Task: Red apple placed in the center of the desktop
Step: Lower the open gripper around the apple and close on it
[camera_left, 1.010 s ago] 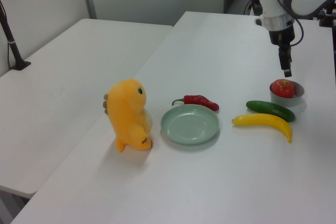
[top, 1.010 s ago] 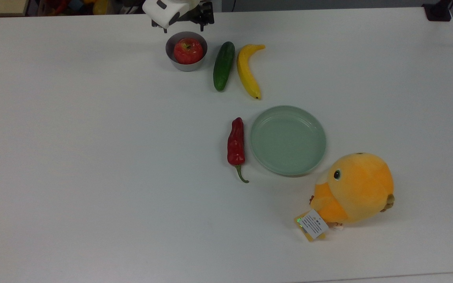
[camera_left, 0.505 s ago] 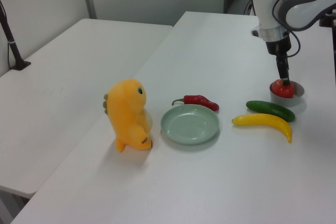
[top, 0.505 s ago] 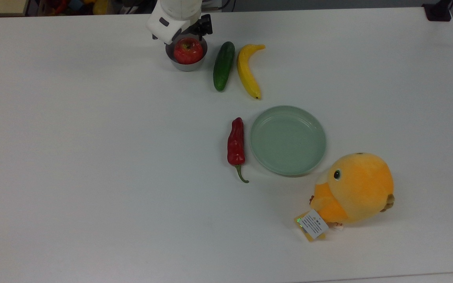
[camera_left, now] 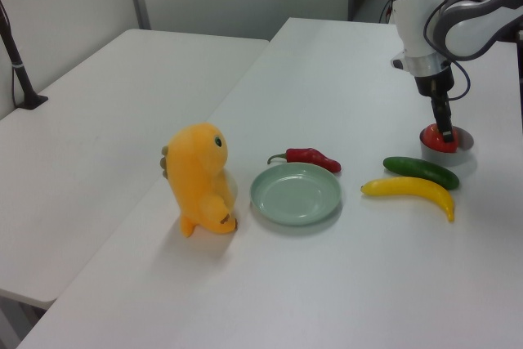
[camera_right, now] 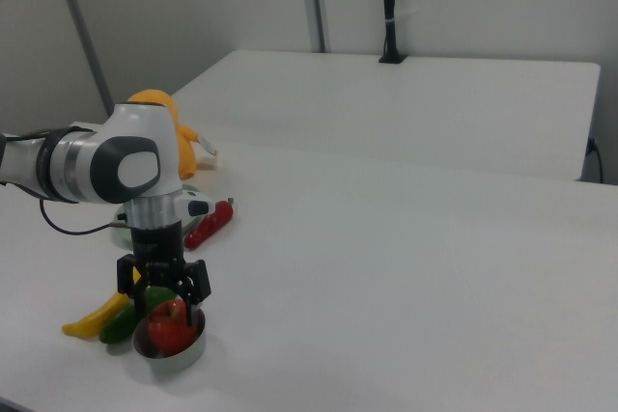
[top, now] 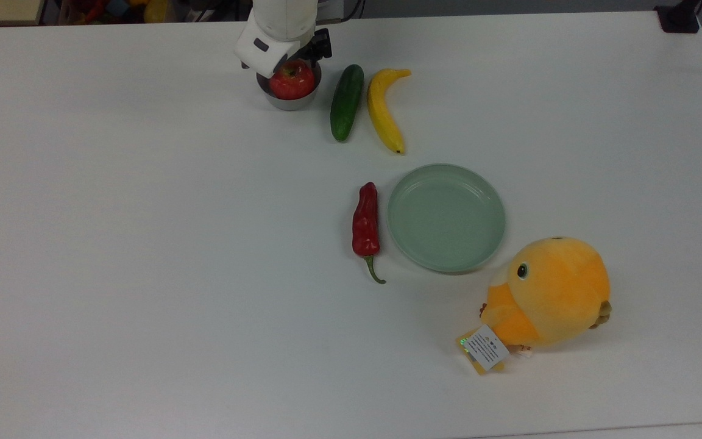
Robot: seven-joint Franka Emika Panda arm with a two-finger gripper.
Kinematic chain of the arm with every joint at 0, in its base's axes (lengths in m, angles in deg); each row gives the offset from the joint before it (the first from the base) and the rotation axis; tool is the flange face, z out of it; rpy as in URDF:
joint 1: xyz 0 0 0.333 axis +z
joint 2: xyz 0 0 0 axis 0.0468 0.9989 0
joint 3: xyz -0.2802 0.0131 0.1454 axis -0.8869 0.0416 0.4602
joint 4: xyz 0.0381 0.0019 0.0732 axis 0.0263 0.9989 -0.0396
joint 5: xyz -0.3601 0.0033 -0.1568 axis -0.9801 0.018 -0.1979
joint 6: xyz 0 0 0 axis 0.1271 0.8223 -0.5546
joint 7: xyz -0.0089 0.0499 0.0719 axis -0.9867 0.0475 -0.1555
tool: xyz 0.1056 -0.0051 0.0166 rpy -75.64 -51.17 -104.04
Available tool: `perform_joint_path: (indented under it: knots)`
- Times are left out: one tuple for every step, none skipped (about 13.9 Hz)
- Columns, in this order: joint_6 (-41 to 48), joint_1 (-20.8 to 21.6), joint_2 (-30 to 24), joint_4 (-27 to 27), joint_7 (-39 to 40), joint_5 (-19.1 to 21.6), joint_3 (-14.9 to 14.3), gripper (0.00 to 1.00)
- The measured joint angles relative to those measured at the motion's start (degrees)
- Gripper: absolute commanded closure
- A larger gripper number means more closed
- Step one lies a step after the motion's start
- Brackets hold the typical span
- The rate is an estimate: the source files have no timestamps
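One white tag [top: 486,347] bears unreadable print.

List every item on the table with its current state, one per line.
red apple: sitting in the small metal bowl, not lifted
gripper: lowered over the apple, jaws open either side of it
cucumber: lying flat beside the bowl
banana: lying flat beside the cucumber
chili pepper: lying flat next to the plate
green plate: upright, empty
plush toy: standing beside the plate
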Motion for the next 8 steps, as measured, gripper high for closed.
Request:
perform_joint_path:
  knots:
    - [-0.2,0.0,0.2,0.1,0.1,0.0,0.0,0.0]
    - [-0.5,0.0,0.2,0.1,0.2,0.0,0.0,0.04]
    - [-0.8,0.1,0.4,0.2,0.2,0.0,0.0,0.23]
    - [-0.9,0.1,0.6,0.3,0.2,0.0,0.1,0.44]
    - [-1.0,0.2,0.9,0.3,0.2,0.0,0.2,0.54]
    - [-1.0,0.2,1.0,0.3,0.2,0.0,0.2,0.55]
    - [-1.0,0.3,0.9,0.2,0.2,0.0,0.2,0.58]
    - [-1.3,0.3,0.9,0.2,0.2,0.0,0.2,0.58]
